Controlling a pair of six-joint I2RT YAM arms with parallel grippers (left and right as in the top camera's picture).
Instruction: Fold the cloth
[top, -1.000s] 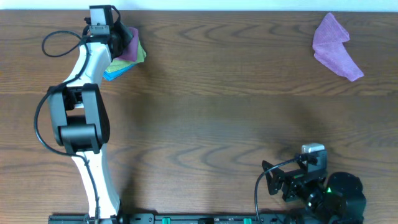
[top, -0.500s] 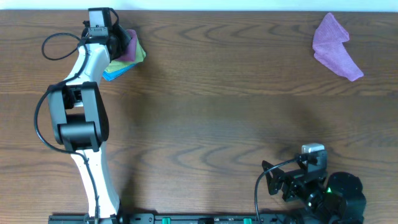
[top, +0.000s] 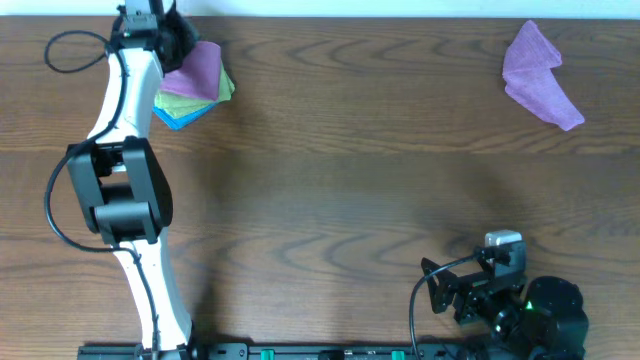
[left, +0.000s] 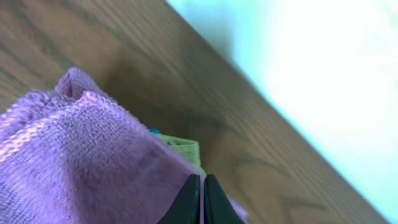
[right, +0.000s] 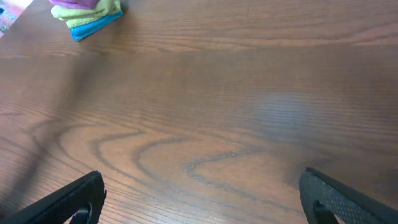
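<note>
Biggest thing is the wooden table (top: 350, 180), and most of it is just bare grain. The left arm (top: 125, 190) is stretched all the way up to the far left corner. The right arm (top: 530, 305) sits curled up at the near right edge, well apart from any fabric.

A lavender cloth (top: 538, 75) lies crumpled by itself in the far right corner, nothing touching it.

The cloth (top: 197, 72) we care about, the pinkish-purple one, is in the far left corner. It sits on top of a little stack, right beside the end of the left arm. Under it is a green cloth (top: 226, 86), which peeks out along the right and lower edges. A blue cloth (top: 180, 118) at the bottom shows at the lower left corner. The right wrist cam catches the same pile way off at the top left of its view, with purple over green over blue.

The left gripper (left: 202, 185) has its two dark fingers pressed together, with only a hairline between them. In the left wrist cam the cloth fills the lower left of the view and runs right up to the tips, with a bit showing on the other side too. One corner of it looks bunched up. Honestly I can't tell whether any fabric is actually pinched in there. A sliver of the green cloth shows just above the tips, against the wood.

The right gripper (right: 202, 177) has its fingers spread wide apart, holding nothing, with bare table in front.
</note>
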